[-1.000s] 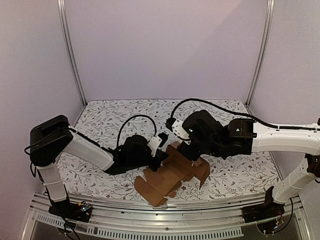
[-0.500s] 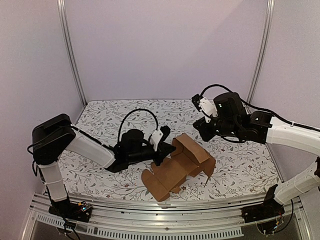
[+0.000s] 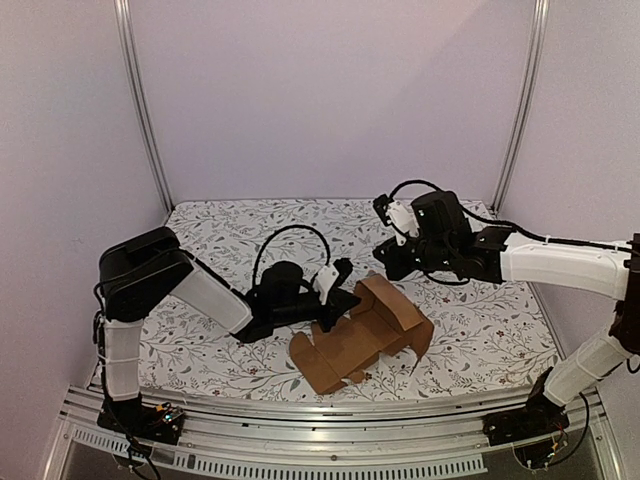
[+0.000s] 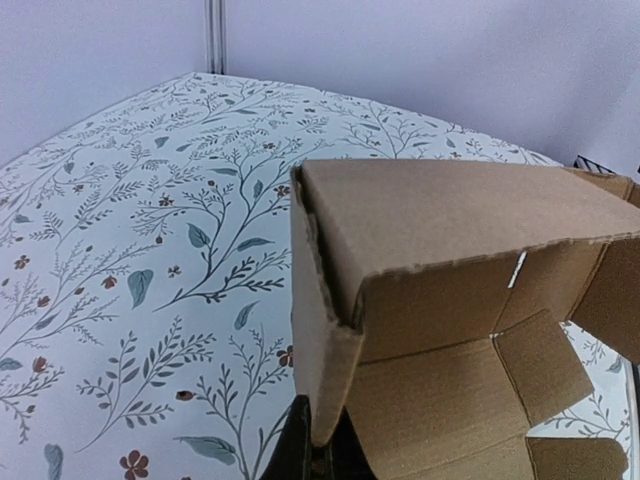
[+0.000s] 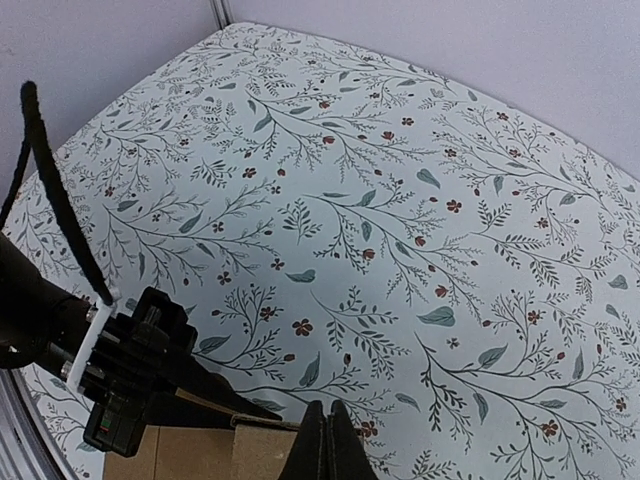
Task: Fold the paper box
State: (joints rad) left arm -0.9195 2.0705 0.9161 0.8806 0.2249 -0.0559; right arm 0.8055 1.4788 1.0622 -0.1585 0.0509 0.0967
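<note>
Lower centre of the overhead frame, I see the paper box [image 3: 360, 335] half-folded on the floral table [image 3: 220, 240]. My left pincer [image 4: 315, 460] pinches its left wall edge. My right pincer [image 5: 325, 445] is pressed together, empty, just beside the box's upper edge.

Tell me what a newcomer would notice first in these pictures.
The half-folded brown paper box sits near the front middle of the floral tablecloth, flaps raised. The left hand pinches its left edge, while the right hand, shut, is poised close behind its far wall.
</note>
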